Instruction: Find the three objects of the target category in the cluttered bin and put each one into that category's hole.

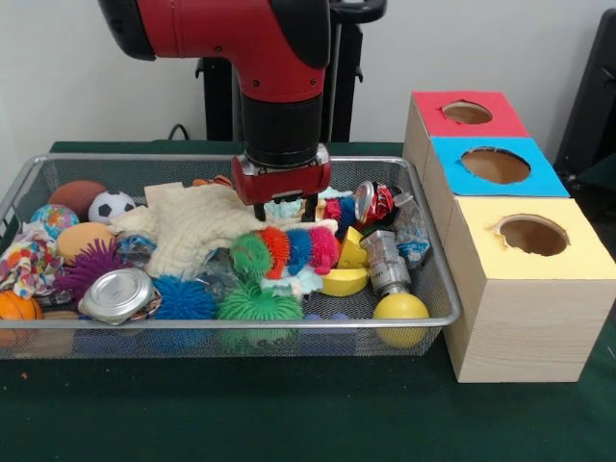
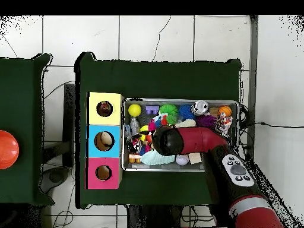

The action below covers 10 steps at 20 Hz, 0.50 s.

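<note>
The wire mesh bin [image 1: 135, 159] is full of toys and cans. One limp piece speckled red, yellow, blue and white [image 1: 29, 265] lies at the bin's left end; it also shows in the overhead view [image 2: 224, 123]. I cannot pick out the other two pieces in the clutter. My gripper [image 1: 286, 210] is lowered into the middle of the bin, just behind a multicoloured fuzzy toy [image 1: 289, 250] and beside a cream cloth [image 1: 197, 226]. Its tips are hidden in the clutter. The yellow-topped box's hole [image 1: 532, 235] is to the right of the bin and is open.
The blue-topped box [image 1: 496, 166] and red-topped box [image 1: 467, 113] stand behind the yellow one. A green spiky ball [image 1: 258, 306], yellow ball [image 1: 400, 308], silver can [image 1: 385, 265] and crushed red can [image 1: 375, 202] crowd the bin around the gripper.
</note>
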Tool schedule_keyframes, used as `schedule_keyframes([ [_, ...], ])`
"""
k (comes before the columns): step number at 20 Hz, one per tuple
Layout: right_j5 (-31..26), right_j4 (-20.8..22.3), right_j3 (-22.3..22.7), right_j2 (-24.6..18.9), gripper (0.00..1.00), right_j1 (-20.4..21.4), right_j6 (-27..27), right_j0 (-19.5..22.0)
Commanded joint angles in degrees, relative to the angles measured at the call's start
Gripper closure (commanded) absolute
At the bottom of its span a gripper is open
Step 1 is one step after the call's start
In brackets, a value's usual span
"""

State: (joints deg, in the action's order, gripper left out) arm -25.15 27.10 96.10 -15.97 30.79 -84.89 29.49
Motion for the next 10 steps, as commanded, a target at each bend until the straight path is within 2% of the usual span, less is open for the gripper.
schedule_keyframes([
  [1, -3.5, 0.3, -4.0, 2.3, 0.0, -5.4, -4.3, 0.5],
  [10, -6.0, -0.7, -4.9, 2.4, 0.0, -5.5, -4.4, -0.4],
])
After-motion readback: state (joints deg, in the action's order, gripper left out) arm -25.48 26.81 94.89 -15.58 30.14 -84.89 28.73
